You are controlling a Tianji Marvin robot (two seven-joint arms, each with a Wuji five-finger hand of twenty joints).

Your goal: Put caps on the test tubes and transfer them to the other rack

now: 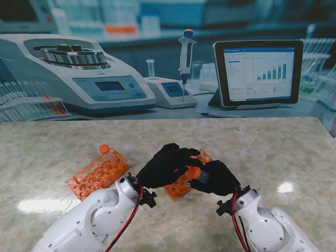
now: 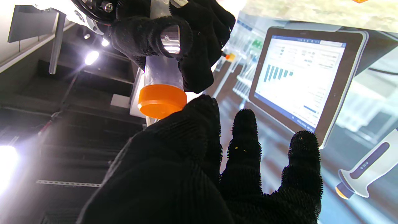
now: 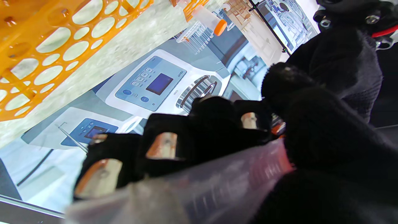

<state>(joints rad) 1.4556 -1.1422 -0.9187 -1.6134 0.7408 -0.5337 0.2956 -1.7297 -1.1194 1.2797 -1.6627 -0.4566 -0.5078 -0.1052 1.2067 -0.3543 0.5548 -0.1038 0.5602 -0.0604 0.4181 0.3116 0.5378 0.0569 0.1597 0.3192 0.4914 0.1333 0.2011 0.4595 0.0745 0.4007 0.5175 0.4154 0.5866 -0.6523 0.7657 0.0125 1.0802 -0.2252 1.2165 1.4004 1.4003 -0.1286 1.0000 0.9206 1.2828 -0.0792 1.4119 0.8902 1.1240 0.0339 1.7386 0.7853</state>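
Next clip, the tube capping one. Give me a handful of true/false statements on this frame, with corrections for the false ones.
1. The right hand holds a test tube. True.
2. The tube's orange cap is lying loose on the table. False: it sits on the end of the held tube, between the two hands.
3. The left hand is wrapped around a pipette. False: its fingers are at the cap; the pipette is only in the backdrop picture.
4. A capped tube stands in the left rack. True.
5. Both racks are blue. False: both are orange.
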